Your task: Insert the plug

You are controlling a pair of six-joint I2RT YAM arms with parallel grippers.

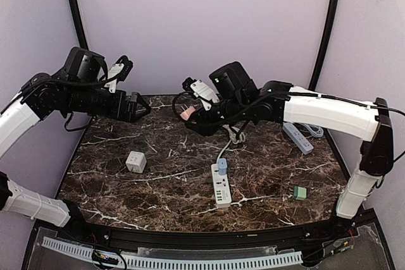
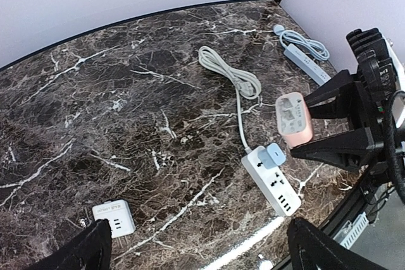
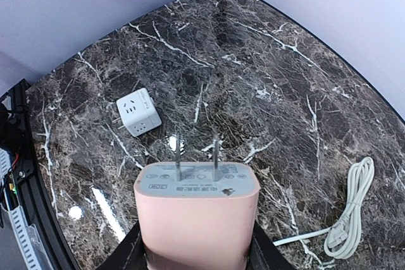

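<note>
We saw the right hand [image 1: 190, 117] clenched on the pink plug [image 1: 187, 112], holding it in the air above the back middle of the surface [image 1: 171, 197]. In the right wrist view the plug's two flat prongs pointed away from the hand, toward the surface, with a finger pressed on each side of the pink body. The left hand [image 1: 143, 107] hung in the air over the back left, released, its fingers [image 2: 88, 251] spread wide and holding nothing. The white strip [image 1: 221, 188] lay near the front middle, well apart from the plug, with a blue plug [image 1: 222, 166] seated at its far end. Its cable [image 2: 229, 73] ran back to a loose coil. A white cube [image 1: 136, 162] sat on the surface to the left. A grey strip [image 1: 297, 137] lay by the right edge, and a small green block [image 1: 300, 192] sat nearer the front.
</note>
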